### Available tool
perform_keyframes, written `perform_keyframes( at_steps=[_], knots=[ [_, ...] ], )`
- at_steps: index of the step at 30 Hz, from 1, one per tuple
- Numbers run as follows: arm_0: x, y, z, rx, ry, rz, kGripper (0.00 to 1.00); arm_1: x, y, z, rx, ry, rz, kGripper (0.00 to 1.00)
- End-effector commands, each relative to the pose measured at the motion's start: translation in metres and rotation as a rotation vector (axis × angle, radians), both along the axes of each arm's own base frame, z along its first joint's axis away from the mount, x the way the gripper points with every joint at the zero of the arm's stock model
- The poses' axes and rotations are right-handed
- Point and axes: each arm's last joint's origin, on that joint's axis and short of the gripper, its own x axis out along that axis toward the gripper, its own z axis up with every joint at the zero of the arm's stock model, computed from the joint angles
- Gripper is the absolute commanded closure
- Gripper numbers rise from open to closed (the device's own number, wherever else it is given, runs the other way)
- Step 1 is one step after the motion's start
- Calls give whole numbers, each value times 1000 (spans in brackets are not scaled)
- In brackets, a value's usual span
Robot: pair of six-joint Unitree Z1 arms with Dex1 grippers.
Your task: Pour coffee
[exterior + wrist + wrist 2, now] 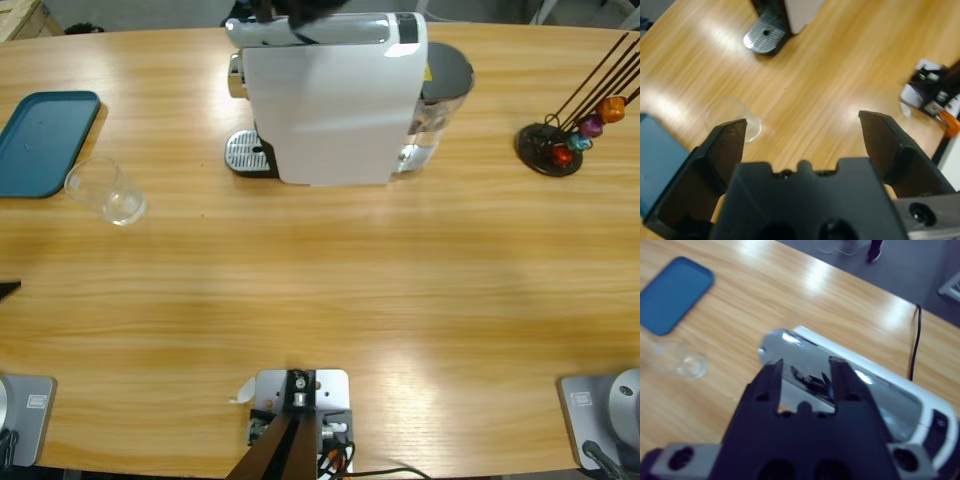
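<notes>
Right wrist view: right gripper [805, 371] open over machine's lever [790, 352]; left gripper [802, 132] spread.

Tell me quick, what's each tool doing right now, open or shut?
Left tool: open, empty, above the wooden table with the clear glass tumbler ahead.
Right tool: over the white coffee machine's silver lever; open.

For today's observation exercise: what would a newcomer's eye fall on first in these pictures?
First, the big white coffee machine at the table's far middle, with the right tool over its silver lever. Next, the clear empty glass at the left beside a blue tray, with the left tool wide open above the wood near it.
</notes>
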Motion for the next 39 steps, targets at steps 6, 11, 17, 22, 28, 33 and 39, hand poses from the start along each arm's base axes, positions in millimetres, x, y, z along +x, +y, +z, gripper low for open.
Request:
perform_keyframes(
  at_steps=[6,11,17,22,28,33,39],
  knots=[
    [90,-4,-37,114,99,321,0,-100,-138,41,73,70,147,0],
    [103,-3,-68,80,91,349,0,-109,-152,24,84,79,143,0],
    [113,-8,-84,92,149,333,0,-110,-153,9,89,95,139,0],
    [126,-12,-97,115,186,326,0,-114,-159,2,85,104,144,0],
    [138,-16,-115,141,239,320,0,-118,-164,-3,79,115,149,0],
    [140,-17,-120,149,257,321,56,-117,-162,-8,87,119,148,0],
    [142,-18,-121,120,286,359,705,-115,-159,-14,94,125,142,4]
  ],
)
